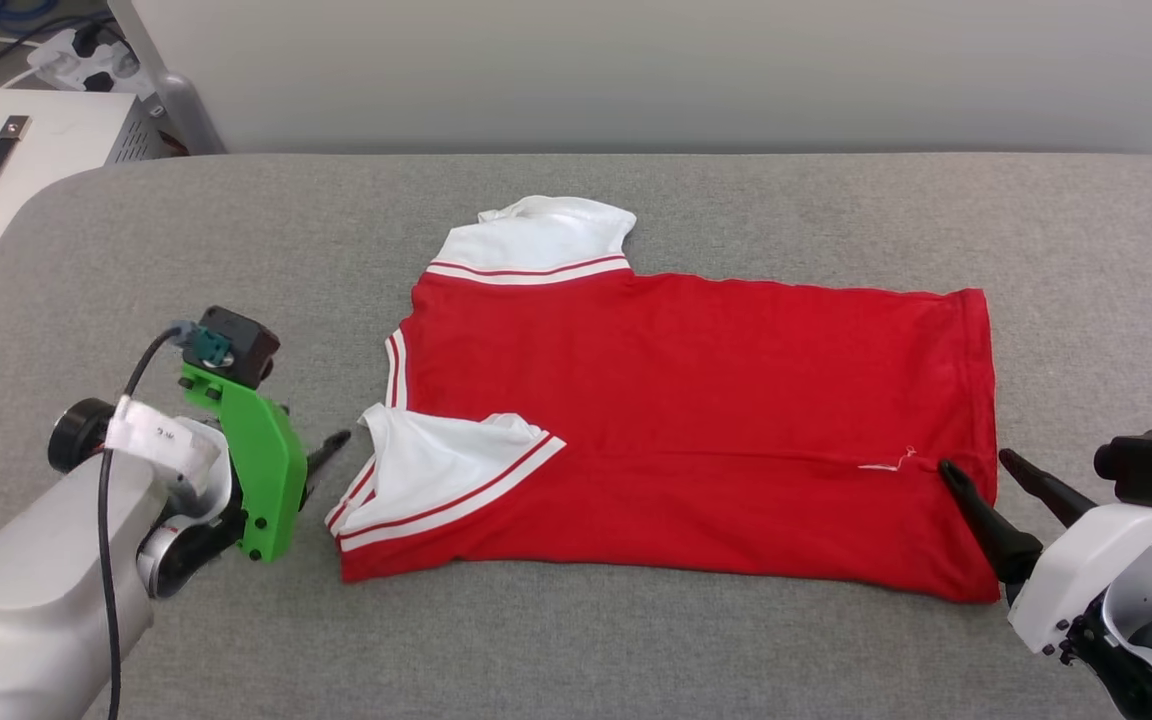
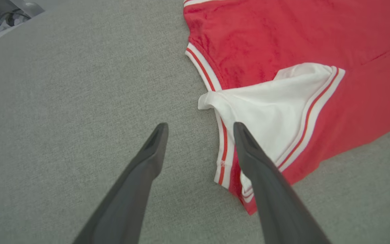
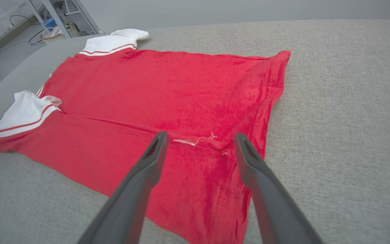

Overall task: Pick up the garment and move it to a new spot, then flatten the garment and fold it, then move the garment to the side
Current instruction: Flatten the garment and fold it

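Red T-shirt lies on the grey desk, near side seemingly folded inward. Left fingers by the sleeve and right fingers by the hem gape empty, likely poised to fold again.

The head view looks forward and down from above the near edge of the grey desk, far enough back to take in the whole garment. The left wrist view sits close and looks steeply down along the left hand at the neck end, while the right wrist view sits low at the hem end and looks along the right hand up the shirt's length. All three share the folded white sleeve — and the head and right wrist views also share the loose white thread.
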Available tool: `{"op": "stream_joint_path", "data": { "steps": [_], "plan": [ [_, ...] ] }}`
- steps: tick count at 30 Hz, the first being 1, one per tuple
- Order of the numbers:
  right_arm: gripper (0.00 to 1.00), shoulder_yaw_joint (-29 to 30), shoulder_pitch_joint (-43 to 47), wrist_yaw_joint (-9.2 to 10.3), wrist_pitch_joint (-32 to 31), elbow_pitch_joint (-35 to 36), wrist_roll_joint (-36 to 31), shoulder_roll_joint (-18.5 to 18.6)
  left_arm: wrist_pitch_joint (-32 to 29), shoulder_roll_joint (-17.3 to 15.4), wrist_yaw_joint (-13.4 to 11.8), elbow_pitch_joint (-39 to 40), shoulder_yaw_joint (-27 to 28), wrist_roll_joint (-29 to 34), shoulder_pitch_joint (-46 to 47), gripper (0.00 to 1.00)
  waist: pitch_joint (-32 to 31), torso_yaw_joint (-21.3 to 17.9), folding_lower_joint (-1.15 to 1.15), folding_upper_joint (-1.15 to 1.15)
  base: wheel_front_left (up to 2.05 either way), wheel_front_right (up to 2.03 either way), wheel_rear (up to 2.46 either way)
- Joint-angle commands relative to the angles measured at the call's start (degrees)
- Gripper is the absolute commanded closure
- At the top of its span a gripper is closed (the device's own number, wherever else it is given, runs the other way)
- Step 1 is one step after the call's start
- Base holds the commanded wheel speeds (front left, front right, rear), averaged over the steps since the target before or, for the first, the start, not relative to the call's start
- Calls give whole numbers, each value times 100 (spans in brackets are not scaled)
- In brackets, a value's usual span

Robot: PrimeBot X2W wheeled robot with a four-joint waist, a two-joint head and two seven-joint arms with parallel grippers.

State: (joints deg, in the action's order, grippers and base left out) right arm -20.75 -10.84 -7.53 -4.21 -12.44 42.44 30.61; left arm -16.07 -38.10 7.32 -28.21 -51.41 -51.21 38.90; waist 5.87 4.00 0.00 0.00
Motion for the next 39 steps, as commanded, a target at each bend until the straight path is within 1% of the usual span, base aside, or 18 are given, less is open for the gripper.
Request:
{"op": "stream_joint_path", "data": {
  "steps": [1, 4, 6, 8, 10, 17, 21, 26, 31, 32, 33, 34, 35, 39],
  "plan": [
    [0, 44, 76, 4, -42, 55, -72, -52, -388, -87, 16, 181, -130, -263, 115, 0, -28, 14, 0, 0, 0, 0, 0],
    [0, 112, 112, 4, -104, 113, -120, -106, -1139, -272, 16, 563, -368, -665, 219, 0, -32, -1, 0, 0, 0, 0, 0],
    [0, 139, 117, 4, -129, 139, -143, -140, -1515, -344, 16, 723, -487, -873, 257, 0, -18, -20, 0, 0, 0, 0, 0],
    [0, 146, 111, 4, -150, 165, -164, -176, -1788, -393, 16, 801, -585, -1015, 274, 0, 5, -58, 0, 0, 0, 0, 0],
    [0, 149, 91, 4, -167, 196, -179, -210, -1914, -405, 16, 806, -655, -1060, 284, 0, 52, -104, 0, 0, 0, 0, 0],
    [0, 134, -73, 4, -208, 270, -214, -261, -1939, -280, 16, 404, -886, -964, 254, 0, 312, -291, 0, 0, 0, 0, 0],
    [0, 103, -182, 4, -200, 275, -233, -285, -1673, -194, 16, 16, -918, -890, 271, 0, 465, -402, 0, 0, 0, 0, 0],
    [0, 57, -249, 4, -191, 261, -234, -305, -1598, -98, 16, -336, -1063, -1017, 194, 0, 610, -499, 0, 0, 0, 0, 0],
    [0, 48, -309, 4, -173, 242, -210, -279, -1613, -102, 16, -408, -1314, -1135, 116, 0, 656, -534, 0, 0, 0, 0, 0],
    [0, 63, -328, 4, -170, 245, -225, -256, -1604, -95, 16, -409, -1355, -1187, 97, 24, 652, -534, 0, 0, 0, 0, 0],
    [0, 65, -344, 4, -178, 259, -248, -231, -1579, -93, 16, -403, -1381, -1222, 93, 54, 643, -532, 0, 0, 0, 0, 0],
    [0, 71, -364, 4, -199, 290, -263, -206, -1514, -93, 16, -401, -1401, -1255, 94, 87, 622, -526, 0, 0, 0, 0, 0],
    [0, 81, -379, 4, -225, 324, -263, -187, -1468, -94, 16, -406, -1418, -1279, 94, 100, 599, -520, 0, 0, 0, 0, 0],
    [0, 152, -508, 4, -525, 546, -331, 64, -1301, -187, 16, -291, -1573, -1299, 170, 100, 482, -476, 0, 0, 0, 0, 0]
  ]
}}
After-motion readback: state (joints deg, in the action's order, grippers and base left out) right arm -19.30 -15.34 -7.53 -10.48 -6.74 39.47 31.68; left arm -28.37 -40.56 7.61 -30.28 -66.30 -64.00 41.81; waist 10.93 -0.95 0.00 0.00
